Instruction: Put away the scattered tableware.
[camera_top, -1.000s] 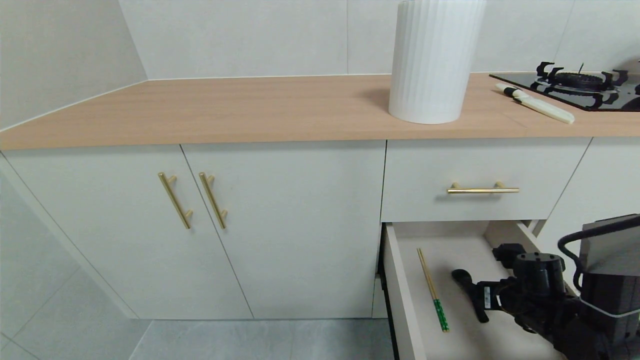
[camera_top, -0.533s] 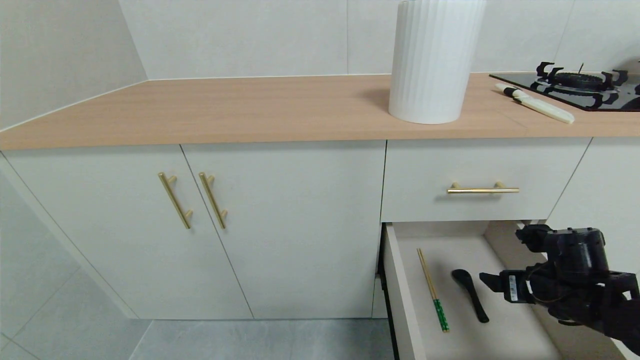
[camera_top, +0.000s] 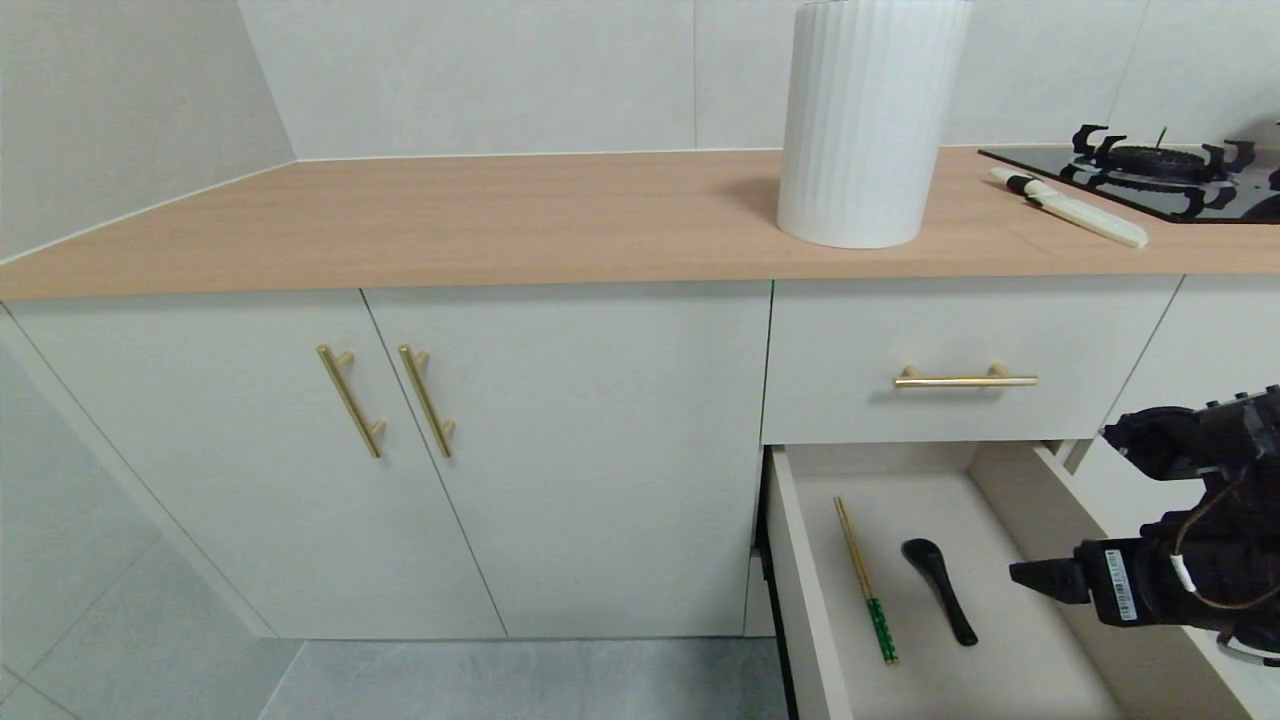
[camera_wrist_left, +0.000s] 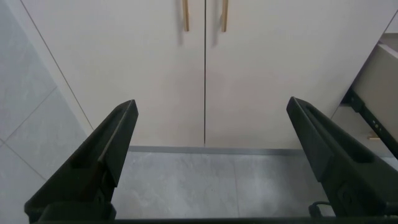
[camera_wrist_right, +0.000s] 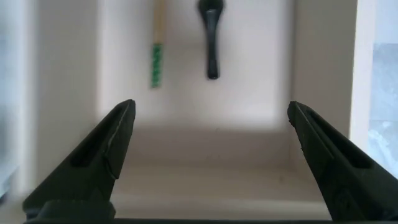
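Observation:
The lower drawer (camera_top: 797, 600) stands pulled out. On its floor lie a pair of wooden chopsticks (camera_top: 866, 582) with green ends and, beside them, a black spoon (camera_top: 938, 588). My right gripper (camera_top: 1063, 505) is open above the drawer's right side, apart from the spoon and holding nothing. The right wrist view looks down between the open right gripper (camera_wrist_right: 210, 109) at the chopsticks (camera_wrist_right: 157, 56) and spoon (camera_wrist_right: 210, 37) on the drawer floor (camera_wrist_right: 199, 143). My left gripper (camera_wrist_left: 211, 106) is open and empty, facing the cabinet doors (camera_wrist_left: 205, 62) low near the floor.
On the wooden counter (camera_top: 500, 215) stand a tall white ribbed container (camera_top: 865, 120) and a cream-handled knife (camera_top: 1075, 208), next to a black gas hob (camera_top: 1160, 170). A shut drawer with a gold handle (camera_top: 965, 379) sits above the open one.
My right gripper has drawn back to the right and upward, away from the spoon. The spoon stays lying in the drawer beside the chopsticks.

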